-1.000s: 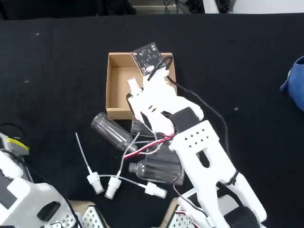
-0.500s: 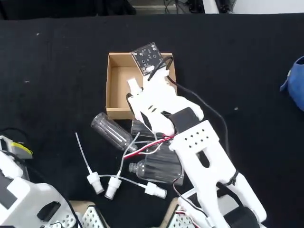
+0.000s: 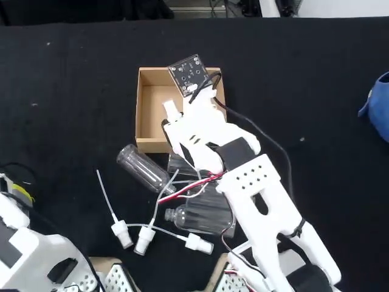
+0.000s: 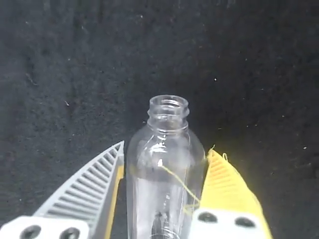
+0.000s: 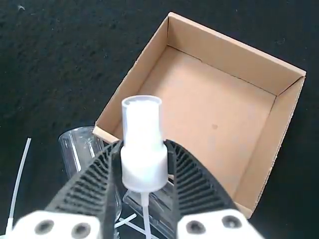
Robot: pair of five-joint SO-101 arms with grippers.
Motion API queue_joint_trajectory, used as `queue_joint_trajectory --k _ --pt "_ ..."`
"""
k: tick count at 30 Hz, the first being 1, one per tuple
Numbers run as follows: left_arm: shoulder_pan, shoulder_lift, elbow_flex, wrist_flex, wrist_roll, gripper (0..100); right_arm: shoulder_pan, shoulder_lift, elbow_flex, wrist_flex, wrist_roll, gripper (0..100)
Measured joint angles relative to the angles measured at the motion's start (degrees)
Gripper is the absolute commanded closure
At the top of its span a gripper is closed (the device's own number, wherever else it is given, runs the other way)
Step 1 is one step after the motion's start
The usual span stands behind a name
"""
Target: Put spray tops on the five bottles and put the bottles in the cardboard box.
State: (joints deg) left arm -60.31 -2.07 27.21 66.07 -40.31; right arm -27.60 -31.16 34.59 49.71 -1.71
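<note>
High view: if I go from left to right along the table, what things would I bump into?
White left arm → first loose spray top → second spray top → third spray top → blue thing at the far edge.

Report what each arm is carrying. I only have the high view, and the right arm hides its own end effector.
Observer: The right end effector is shut on a white spray top, with its thin tube hanging below.
Operator: Give me the left one.
Observer: The left end effector is shut on a clear bottle whose neck is bare and open.
Operator: Check the box under the arm.
Observer: In the right wrist view, the floor of the cardboard box that shows is bare cardboard, with no bottle on it.
</note>
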Motion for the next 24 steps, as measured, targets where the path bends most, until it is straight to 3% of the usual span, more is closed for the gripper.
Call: queue_joint_trajectory --k 8,16,24 --pt "0.2 -10.9 2.6 -1.4 1.0 97 0.0 0.0 0.0 0.0 0.0 98.9" --pt "9.2 -24.6 8.2 -2.7 11.6 97 0.0 0.0 1.8 0.0 -0.4 98.9" --pt "17.2 -27.3 8.3 -2.7 23.5 97 0.0 0.0 1.9 0.0 -4.0 98.9"
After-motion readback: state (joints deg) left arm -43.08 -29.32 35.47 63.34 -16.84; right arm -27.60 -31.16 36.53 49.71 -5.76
